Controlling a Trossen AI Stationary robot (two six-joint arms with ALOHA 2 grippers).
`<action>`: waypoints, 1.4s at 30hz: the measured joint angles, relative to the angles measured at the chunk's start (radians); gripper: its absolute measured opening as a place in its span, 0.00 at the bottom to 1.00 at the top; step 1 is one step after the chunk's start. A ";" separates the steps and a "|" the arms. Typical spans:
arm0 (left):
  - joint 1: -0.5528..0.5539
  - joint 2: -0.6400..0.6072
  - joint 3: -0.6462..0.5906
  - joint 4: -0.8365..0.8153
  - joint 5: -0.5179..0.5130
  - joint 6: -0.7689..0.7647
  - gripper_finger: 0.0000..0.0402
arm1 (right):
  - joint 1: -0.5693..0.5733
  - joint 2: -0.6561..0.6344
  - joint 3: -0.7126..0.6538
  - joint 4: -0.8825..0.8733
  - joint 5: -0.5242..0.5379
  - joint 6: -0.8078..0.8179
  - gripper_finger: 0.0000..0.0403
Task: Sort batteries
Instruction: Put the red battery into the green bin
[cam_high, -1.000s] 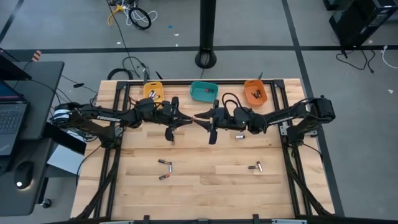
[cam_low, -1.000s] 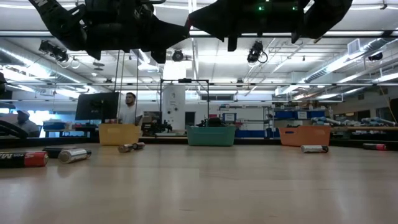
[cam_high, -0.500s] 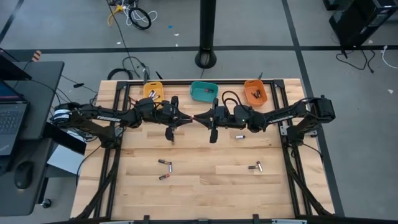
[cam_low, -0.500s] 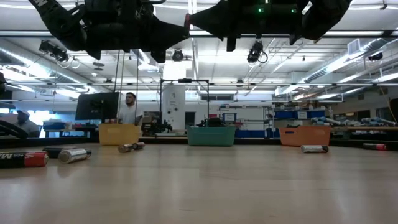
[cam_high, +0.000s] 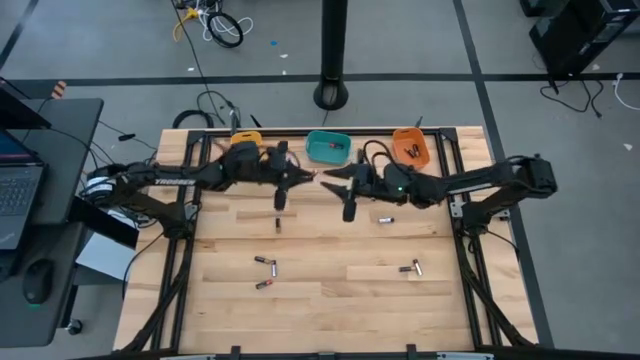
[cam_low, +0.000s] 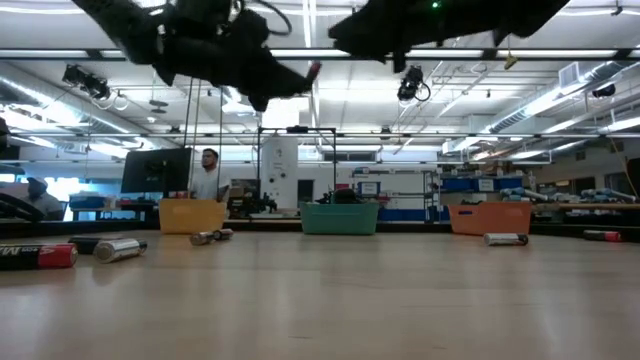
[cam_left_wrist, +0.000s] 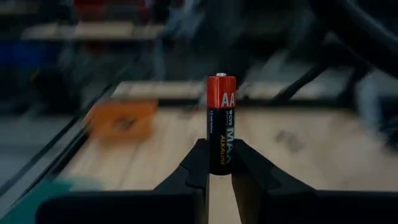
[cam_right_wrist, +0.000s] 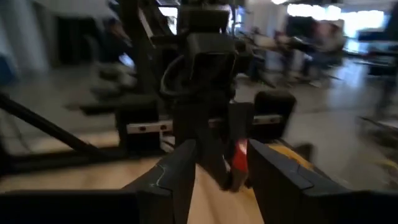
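Observation:
My left gripper (cam_left_wrist: 216, 152) is shut on a black AA battery with a red end (cam_left_wrist: 220, 118), high over the table's far middle (cam_high: 307, 178). My right gripper (cam_right_wrist: 221, 158) is open and faces it from the right (cam_high: 327, 181). In the right wrist view its fingers stand on either side of the left gripper's tip; whether they touch it, I cannot tell. Other batteries lie flat on the wood: three near left (cam_high: 264, 262) (cam_high: 263, 284), two near right (cam_high: 412, 267), one under the right arm (cam_high: 385, 218), two under the left (cam_high: 278, 222). My left gripper pinches the battery by its black lower half (cam_left_wrist: 219, 163) between the two fingers. The red end (cam_left_wrist: 220, 93) sticks out past the fingertips. The fingers reach roughly level from the table's left. The battery is lifted clear, high above the table (cam_low: 314, 70).
Three bins stand along the far edge: yellow (cam_high: 247, 148), teal (cam_high: 328, 147) and orange (cam_high: 410, 148), the orange one with dark pieces in it. A black post foot (cam_high: 331, 96) stands beyond the table. A person stands far behind in the low view (cam_low: 208, 172).
The two grippers, met tip to tip over the table's middle a second ago, have both moved a little. The left arm has turned and carries the battery with it, and the right gripper now stands slightly apart to its right.

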 joint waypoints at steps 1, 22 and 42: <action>0.021 0.005 0.031 -0.078 -0.018 0.028 0.12 | 0.001 -0.031 0.000 -0.062 0.032 -0.007 0.38; 0.273 0.664 0.878 -1.061 -0.123 0.533 0.12 | -0.011 -0.203 -0.023 -0.761 0.157 -0.034 0.02; 0.316 1.006 1.287 -1.327 -0.118 0.703 0.12 | -0.099 -0.217 -0.155 -0.685 0.149 -0.013 0.02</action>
